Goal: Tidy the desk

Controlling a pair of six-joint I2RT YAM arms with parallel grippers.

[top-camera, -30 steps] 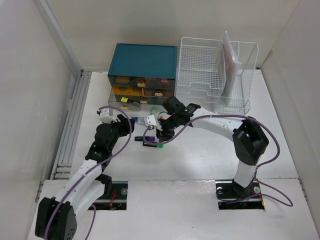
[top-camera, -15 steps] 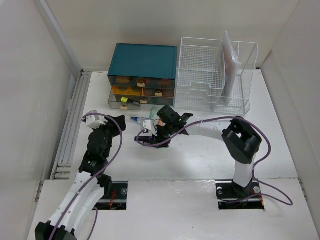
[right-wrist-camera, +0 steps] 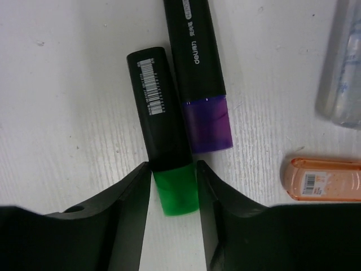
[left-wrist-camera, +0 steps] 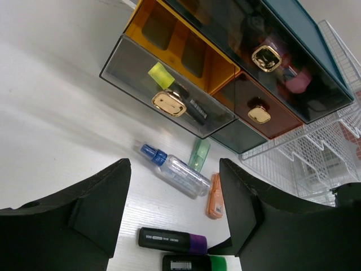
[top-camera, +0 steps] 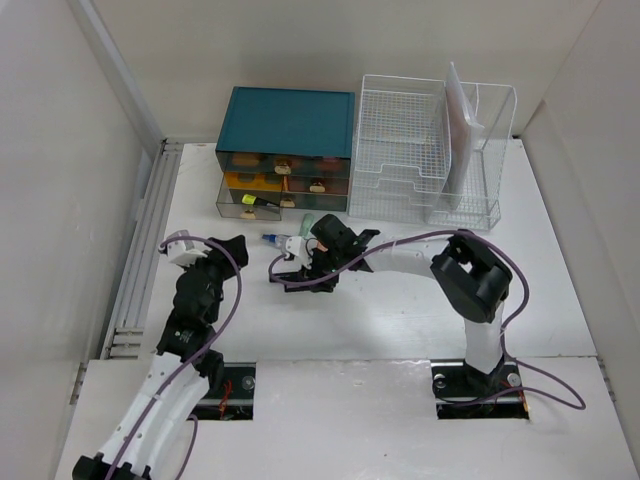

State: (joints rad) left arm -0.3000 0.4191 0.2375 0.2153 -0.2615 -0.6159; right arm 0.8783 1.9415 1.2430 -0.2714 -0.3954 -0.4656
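from the overhead camera i see the desk (top-camera: 420, 310) lying flat under both arms, with its grey rail (top-camera: 140, 265) running along the left edge. the teal drawer cabinet (top-camera: 287, 122) stands at the far edge. the wire basket (top-camera: 420, 150) stands just beside it on the right, with pale sheets (top-camera: 460, 105) upright in its right section.

my right pincer (right-wrist-camera: 174, 192) is down at the desk surface and closed on the green-capped marker (right-wrist-camera: 161, 130). on the right wrist camera its two fingers (right-wrist-camera: 127, 214) sit tight against either side of the green cap. the marker lies flat, with its black barrel pointing away from the fingers. the purple-capped marker (right-wrist-camera: 197, 73) lies alongside and touching it, on the right in that view. near them a small orange stick (right-wrist-camera: 324, 179) lies flat, apart from both markers, and the edge of a clear bottle (right-wrist-camera: 344, 62) shows at the side.

my left pincer (left-wrist-camera: 175, 165) hangs above the desk, wide open with nothing between its fingers. its camera looks toward the cabinet, where the lower left drawer (left-wrist-camera: 130, 62) is pulled out a little and has a yellow-capped marker (left-wrist-camera: 161, 76) inside. on the desk in front of the cabinet i see the bottle with its blue cap, a pale green piece (left-wrist-camera: 199, 155) just beside it, and the orange stick next to that. i cannot tell what the pale green piece is.
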